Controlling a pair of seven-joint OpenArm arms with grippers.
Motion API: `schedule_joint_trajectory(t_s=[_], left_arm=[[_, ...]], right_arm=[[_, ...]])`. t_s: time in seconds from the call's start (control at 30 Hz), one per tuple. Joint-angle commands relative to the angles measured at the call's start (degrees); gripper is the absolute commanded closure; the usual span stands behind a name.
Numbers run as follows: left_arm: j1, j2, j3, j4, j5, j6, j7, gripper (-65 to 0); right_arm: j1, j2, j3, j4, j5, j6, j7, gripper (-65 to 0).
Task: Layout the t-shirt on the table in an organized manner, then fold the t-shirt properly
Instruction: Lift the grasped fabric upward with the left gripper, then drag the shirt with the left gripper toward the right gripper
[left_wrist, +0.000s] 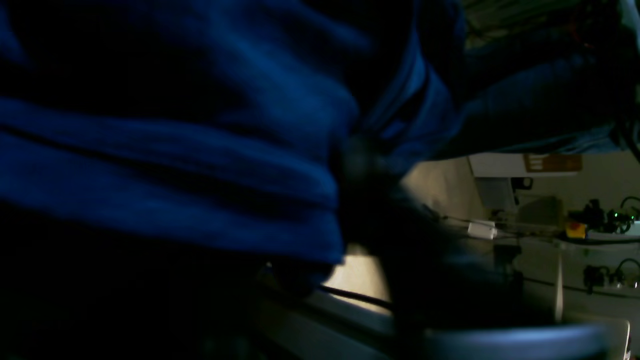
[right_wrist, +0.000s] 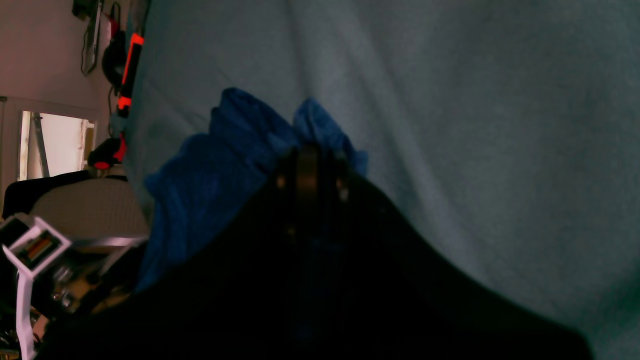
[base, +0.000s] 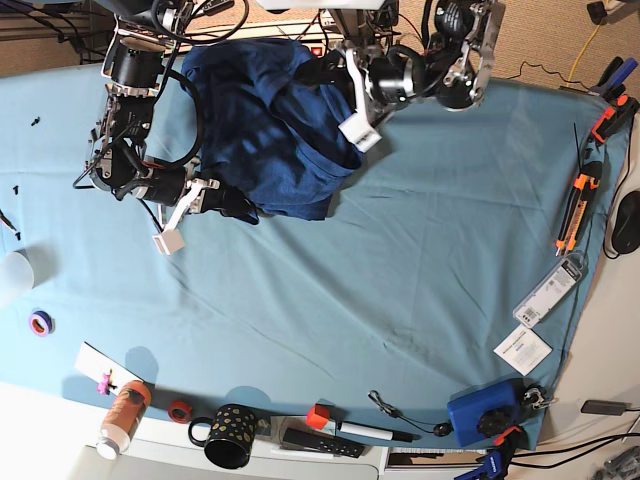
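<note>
Both grippers work at the dark navy-blue soft fabric t-shirt (base: 268, 130), which lies bunched in a crumpled heap at the table's 12 o'clock edge in the base view. Black and dim, the right gripper (right_wrist: 308, 165) has its jaws pressed together on a blue fold of the shirt in its own wrist view, with cloth poking out past the tips at 11 and 1 o'clock; in the base view it (base: 235, 205) meets the heap's 7 o'clock corner. At the heap's 2 o'clock side sits the left gripper (base: 330, 72), and its wrist view is so dark and smeared that the jaws are only a black blur (left_wrist: 357, 165) against draped blue folds; whether they are clenched or released I cannot tell. Under the shirt spreads the wide table covered in smooth light teal-blue cloth (base: 400, 260), faintly creased. Along the table's 3 o'clock side lie an orange-and-black hand tool (base: 572, 215) and a white printed card (base: 522, 349). Toward 5 o'clock rests a blue box-shaped device (base: 482, 412). Along the 6 o'clock edge stand a black mug with pale dots (base: 232, 435) and an orange bottle with a white cap (base: 122, 418), and a small purple tape ring (base: 40, 322) lies at 9 o'clock.
</note>
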Motion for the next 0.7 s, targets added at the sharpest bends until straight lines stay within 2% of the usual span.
schedule_joint_trajectory(t_s=[0.0,0.07,0.13,0.2,0.27,0.33,0.5,0.67], left_arm=[[1.2,-0.7,-0.2,-1.2,3.3,3.2,3.3,0.0],[0.8,-0.7,-0.2,-1.2,3.2,0.9,3.3,0.0],[-0.3,-0.7,-0.2,-1.2,3.2,1.0,3.3,0.0],[-2.1,-0.7,-0.2,-1.1,2.6,2.7,4.0,0.0],[-4.5,-0.7,-0.2,-1.1,0.2,2.8,5.8,0.0],[-6.7,-0.6,-0.1,-1.1,-0.2,2.6,4.6,0.0],[-11.1,2.1,0.9,-1.1,5.7,2.7,3.7,0.0],[-14.0,3.8,7.0,-1.1,10.4,4.4,1.7,0.0]], right_arm=[[0.0,1.0,0.2,0.0,-1.7,-0.7,-1.6,0.0],[0.0,1.0,0.2,0.0,0.4,-0.7,-1.6,0.0],[0.1,1.3,0.2,0.1,3.3,-0.7,-1.6,0.0],[0.2,2.2,0.2,0.1,6.5,-0.7,-1.6,0.0],[0.3,3.2,0.3,0.1,7.7,-0.7,-1.6,0.0],[0.2,3.8,1.3,0.1,7.8,-0.7,-1.6,0.0],[0.2,3.8,7.6,0.1,8.3,-0.7,-1.6,0.0],[0.2,3.8,16.8,0.1,11.4,-0.7,-1.6,0.0]])
